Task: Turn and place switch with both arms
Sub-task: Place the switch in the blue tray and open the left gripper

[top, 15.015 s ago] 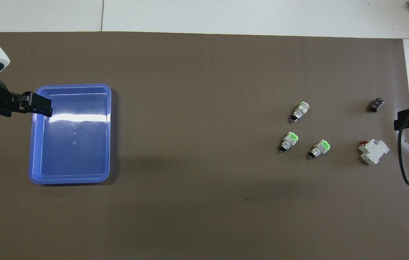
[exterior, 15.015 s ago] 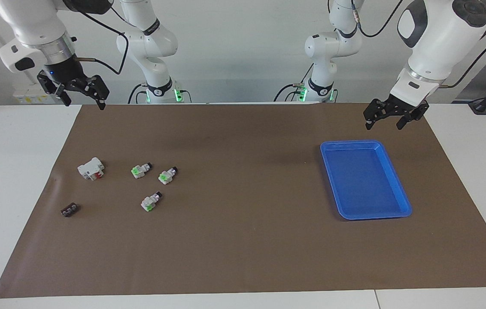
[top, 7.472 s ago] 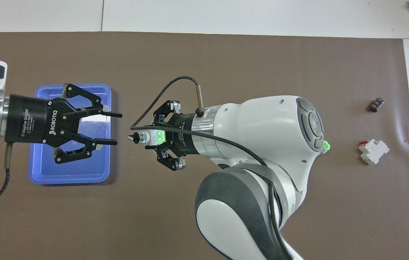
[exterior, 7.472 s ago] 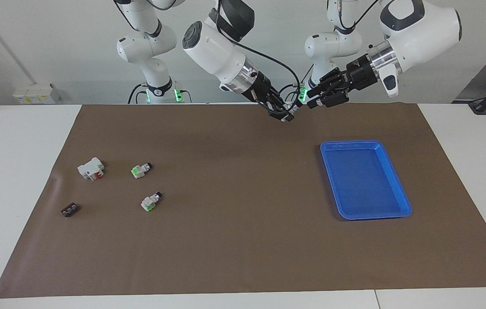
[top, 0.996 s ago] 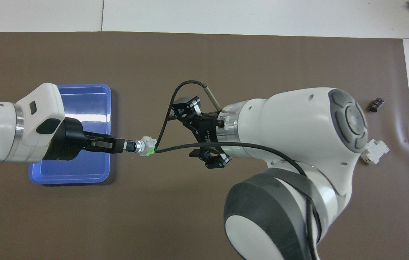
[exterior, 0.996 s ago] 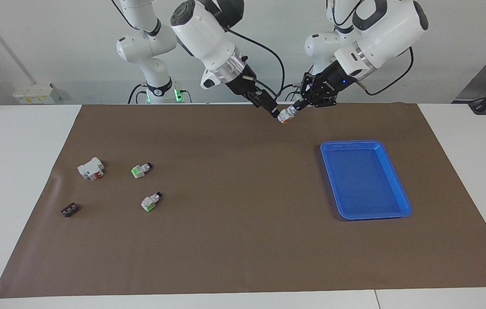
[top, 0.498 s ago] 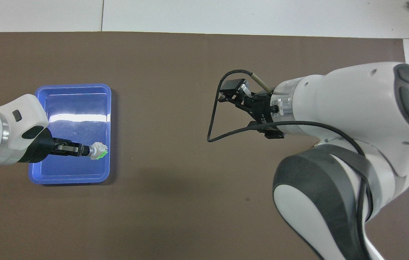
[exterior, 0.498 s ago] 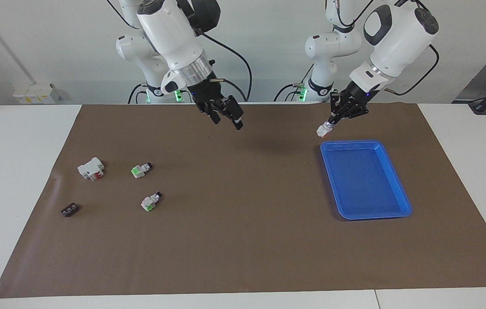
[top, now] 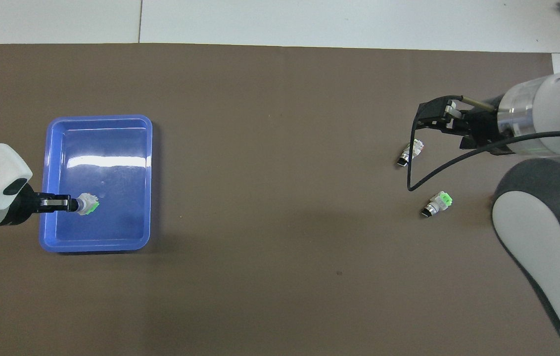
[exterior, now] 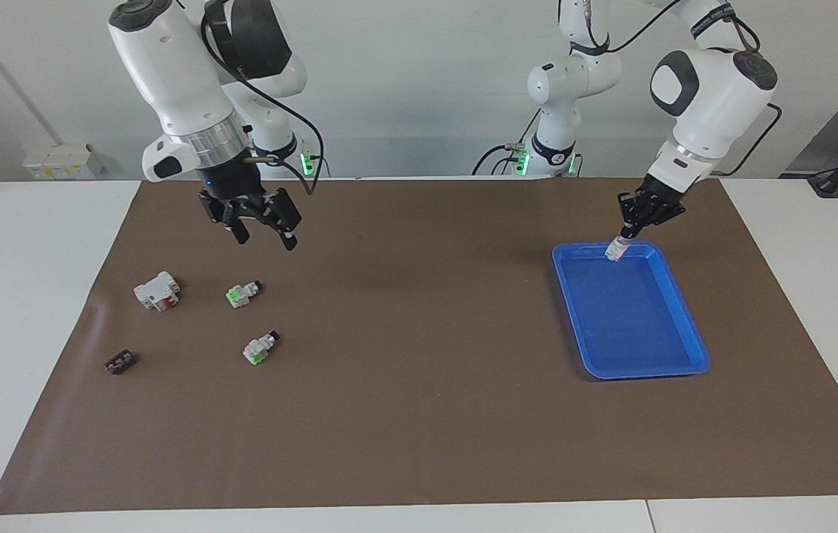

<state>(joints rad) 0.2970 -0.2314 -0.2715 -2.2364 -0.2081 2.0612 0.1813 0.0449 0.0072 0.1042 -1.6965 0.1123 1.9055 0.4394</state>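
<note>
My left gripper [exterior: 630,222] is shut on the round cap of a white-grey switch [exterior: 615,250] with a green part. It holds the switch well above the blue tray [exterior: 685,326], at the tray's end nearer to the robots. The overhead view shows the left gripper [top: 62,202], the switch [top: 87,204] and the tray [top: 112,148]; I cannot tell whether they touch. My right gripper [exterior: 263,238] is open and empty, up over the mat above two more switches. One switch [exterior: 243,294] lies nearer to the robots, the other [exterior: 261,348] farther.
A larger white block with a red part [exterior: 158,290] and a tiny dark block [exterior: 120,362] lie on the brown mat toward the right arm's end. The right arm [top: 547,222] hides both in the overhead view, where the two loose switches [top: 437,203] [top: 410,152] show.
The left gripper has carried the switch from beside the tray to well above it. The right gripper, open, has swung toward the right arm's end, over the two remaining switches.
</note>
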